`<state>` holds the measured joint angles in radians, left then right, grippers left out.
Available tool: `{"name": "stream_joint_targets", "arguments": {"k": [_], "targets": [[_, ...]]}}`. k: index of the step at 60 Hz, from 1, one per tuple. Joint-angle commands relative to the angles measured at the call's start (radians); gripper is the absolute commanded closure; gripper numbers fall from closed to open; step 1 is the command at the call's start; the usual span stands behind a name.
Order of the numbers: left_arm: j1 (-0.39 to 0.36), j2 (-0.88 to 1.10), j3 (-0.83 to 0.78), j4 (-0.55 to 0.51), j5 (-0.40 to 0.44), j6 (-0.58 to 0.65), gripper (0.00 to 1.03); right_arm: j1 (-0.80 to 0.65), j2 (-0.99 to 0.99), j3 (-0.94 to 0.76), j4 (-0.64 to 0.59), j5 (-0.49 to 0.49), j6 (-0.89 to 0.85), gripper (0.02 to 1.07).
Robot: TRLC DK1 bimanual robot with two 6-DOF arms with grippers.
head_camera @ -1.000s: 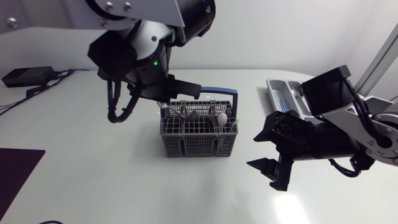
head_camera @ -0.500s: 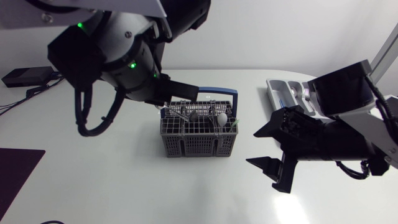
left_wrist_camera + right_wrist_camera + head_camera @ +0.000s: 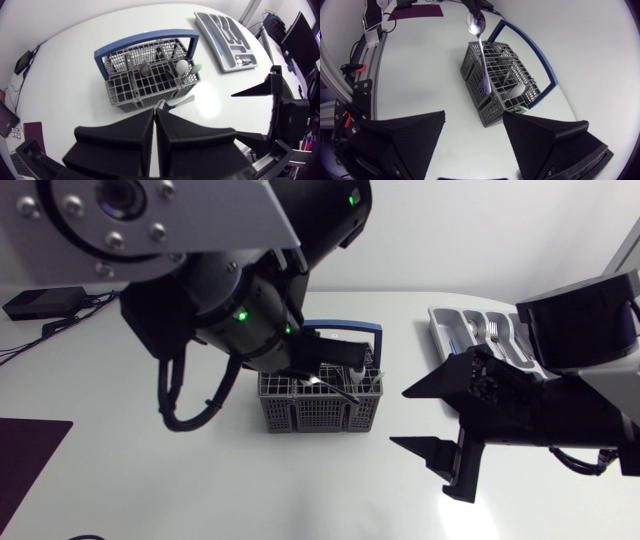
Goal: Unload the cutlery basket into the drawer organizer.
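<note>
The grey cutlery basket (image 3: pixel 320 412) with a blue handle (image 3: pixel 345 330) stands mid-table, also in the left wrist view (image 3: pixel 145 82) and the right wrist view (image 3: pixel 505 90). My left gripper (image 3: pixel 155 111) hangs above the basket's front edge, shut on a silver spoon (image 3: pixel 172 102) that dangles over the basket (image 3: pixel 481 55). A dark utensil (image 3: pixel 145 69), a white spoon (image 3: pixel 182 65) and a green piece (image 3: pixel 196 66) remain in the basket. The grey drawer organizer (image 3: pixel 450 330) lies at the back right with a fork (image 3: pixel 492 332) in it. My right gripper (image 3: pixel 420 418) stands open to the right of the basket, holding nothing.
A black box with cables (image 3: pixel 40 302) sits at the back left. A dark purple mat (image 3: pixel 25 450) lies at the left edge. Bare white tabletop (image 3: pixel 200 480) spreads in front of the basket.
My left arm has moved sideways over the basket, holding the spoon above it. The right arm has risen slightly, fingers unchanged.
</note>
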<state>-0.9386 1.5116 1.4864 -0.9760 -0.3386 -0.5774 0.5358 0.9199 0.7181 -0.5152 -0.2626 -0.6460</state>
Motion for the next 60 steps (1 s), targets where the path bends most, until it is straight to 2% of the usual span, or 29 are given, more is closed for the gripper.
{"name": "stream_joint_targets", "arguments": {"k": [1,13,18,21,30,46,52,57,60], "targets": [[-0.006,-0.007,-0.037,0.031,0.046,0.016,1.00,0.018,0.000,0.004,0.014,-0.004,0.032,0.23],[0.001,0.029,-0.028,0.048,0.210,0.028,1.00,0.050,0.054,-0.012,0.087,-0.004,0.055,0.26],[0.003,0.035,-0.023,0.049,0.276,0.033,1.00,0.064,0.085,-0.020,0.119,-0.006,0.063,0.30],[0.003,0.038,-0.023,0.051,0.293,0.034,1.00,0.072,0.097,-0.023,0.132,-0.006,0.066,0.30],[0.004,0.045,-0.023,0.051,0.345,0.040,1.00,0.102,0.120,-0.022,0.159,-0.010,0.078,0.42],[0.012,0.044,-0.021,0.054,0.349,0.042,1.00,0.110,0.129,-0.023,0.159,-0.026,0.078,0.81],[0.018,0.041,-0.021,0.054,0.355,0.040,0.99,0.110,0.123,-0.029,0.158,-0.027,0.078,0.92],[0.023,0.041,-0.021,0.054,0.368,0.040,0.95,0.110,0.122,-0.034,0.155,-0.035,0.078,1.01],[0.024,0.039,-0.021,0.054,0.374,0.040,0.95,0.110,0.122,-0.034,0.149,-0.036,0.077,1.02]]}}
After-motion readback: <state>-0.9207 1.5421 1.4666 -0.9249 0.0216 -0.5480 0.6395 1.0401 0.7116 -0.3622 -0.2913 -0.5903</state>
